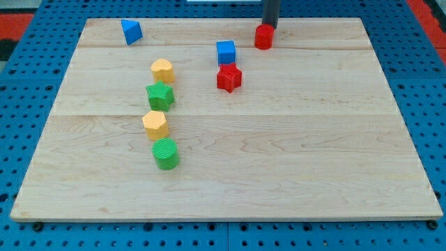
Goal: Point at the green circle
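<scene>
The green circle (166, 154) stands at the lower left of the wooden board (293, 167). My tip (269, 27) is at the view's top, right behind a red round block (263, 37), touching or nearly touching it. It is far up and to the right of the green circle. A yellow hexagon block (155, 124) sits just above the green circle.
A green star block (160, 95) and a yellow block (162, 70) continue the left column upward. A blue triangle block (131, 31) lies at the top left. A blue cube (226, 52) and a red star block (228, 77) sit near the top centre.
</scene>
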Controlling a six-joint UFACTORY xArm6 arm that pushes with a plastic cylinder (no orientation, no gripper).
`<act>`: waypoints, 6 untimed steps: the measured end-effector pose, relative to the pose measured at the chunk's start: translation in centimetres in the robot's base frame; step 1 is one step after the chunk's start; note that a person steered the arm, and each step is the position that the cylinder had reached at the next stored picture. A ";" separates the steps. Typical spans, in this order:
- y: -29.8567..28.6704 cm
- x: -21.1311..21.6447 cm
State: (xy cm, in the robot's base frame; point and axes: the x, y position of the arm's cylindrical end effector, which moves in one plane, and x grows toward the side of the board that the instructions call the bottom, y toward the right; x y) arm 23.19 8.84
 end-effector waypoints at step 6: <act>-8.5 28.2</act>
